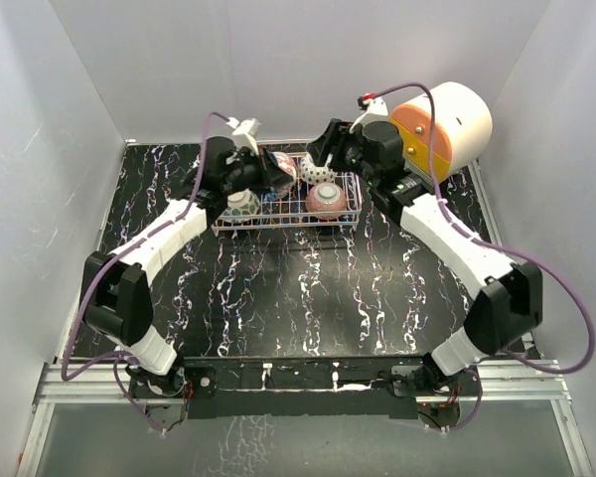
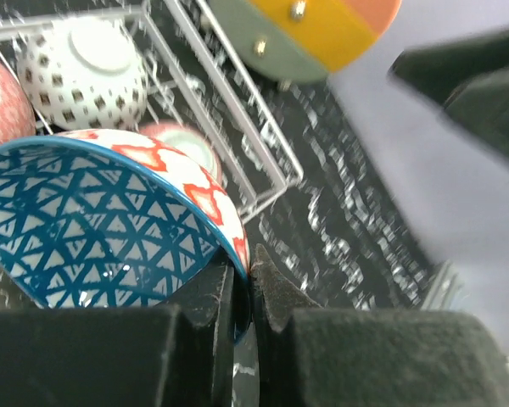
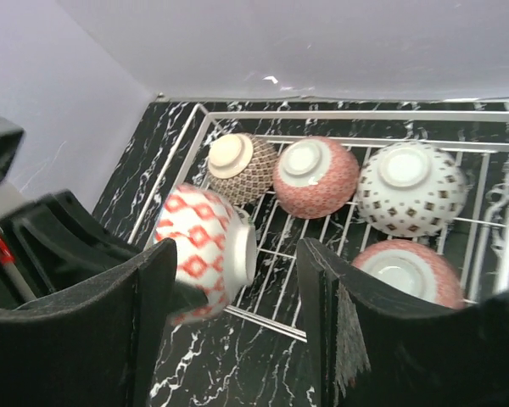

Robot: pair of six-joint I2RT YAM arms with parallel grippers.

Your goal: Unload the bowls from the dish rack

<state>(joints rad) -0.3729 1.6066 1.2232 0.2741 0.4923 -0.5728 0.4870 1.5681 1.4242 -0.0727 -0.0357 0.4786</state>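
The dish rack (image 1: 350,211) sits at the back of the table. My left gripper (image 2: 250,273) is shut on the rim of a red-and-white diamond bowl (image 2: 110,220) with a blue triangle inside. The bowl is tilted on its side over the rack's middle. My right gripper (image 3: 237,259) hangs open above the rack's back part, holding nothing. In the rack lie a brown-patterned bowl (image 3: 237,165), a pink-red bowl (image 3: 316,176), a grey-white bowl (image 3: 411,186) and another pink-red bowl (image 3: 403,271), all upside down.
A big white cylinder with an orange-yellow face (image 1: 442,124) stands right of the rack, behind my right arm (image 1: 447,234). A green-white bowl (image 1: 241,206) shows under my left arm at the rack's near left corner. White walls enclose the black marbled table (image 1: 298,298).
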